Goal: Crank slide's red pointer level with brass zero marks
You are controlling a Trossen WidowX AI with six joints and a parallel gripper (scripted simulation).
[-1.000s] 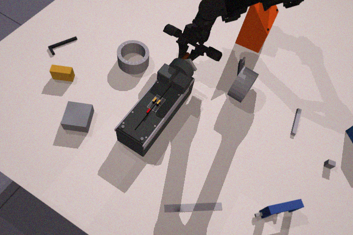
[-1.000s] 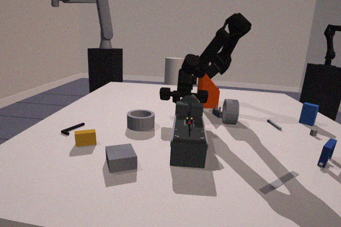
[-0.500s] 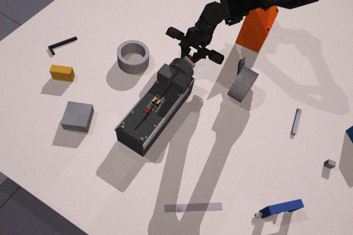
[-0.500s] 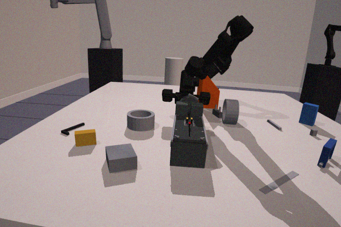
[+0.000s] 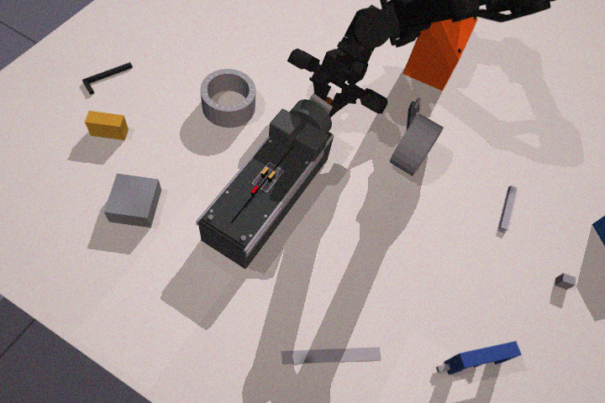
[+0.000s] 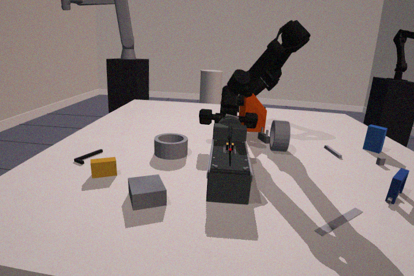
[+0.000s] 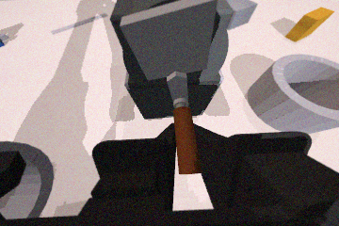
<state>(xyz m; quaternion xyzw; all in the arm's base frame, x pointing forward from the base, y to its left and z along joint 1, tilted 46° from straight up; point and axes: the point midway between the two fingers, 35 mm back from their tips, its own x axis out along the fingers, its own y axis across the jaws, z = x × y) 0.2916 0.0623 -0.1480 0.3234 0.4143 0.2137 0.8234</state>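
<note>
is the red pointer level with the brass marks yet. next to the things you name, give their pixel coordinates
No, the red pointer [image 5: 255, 190] [image 6: 230, 149] sits short of the two brass marks [image 5: 268, 174] [image 6: 229, 145], nearer the box's far end from the crank.

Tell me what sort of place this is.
Probably a robotics test room: a grey arm on a black pedestal, another pedestal-mounted arm, and a crank machine on the table.

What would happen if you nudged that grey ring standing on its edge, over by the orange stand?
The ring would probably roll, since its curved outer wall meets the table. Pushed from its flat side, it might tip, though it looks fairly wide for its height. Its thick, even wall suggests it would stay stiff.
</note>
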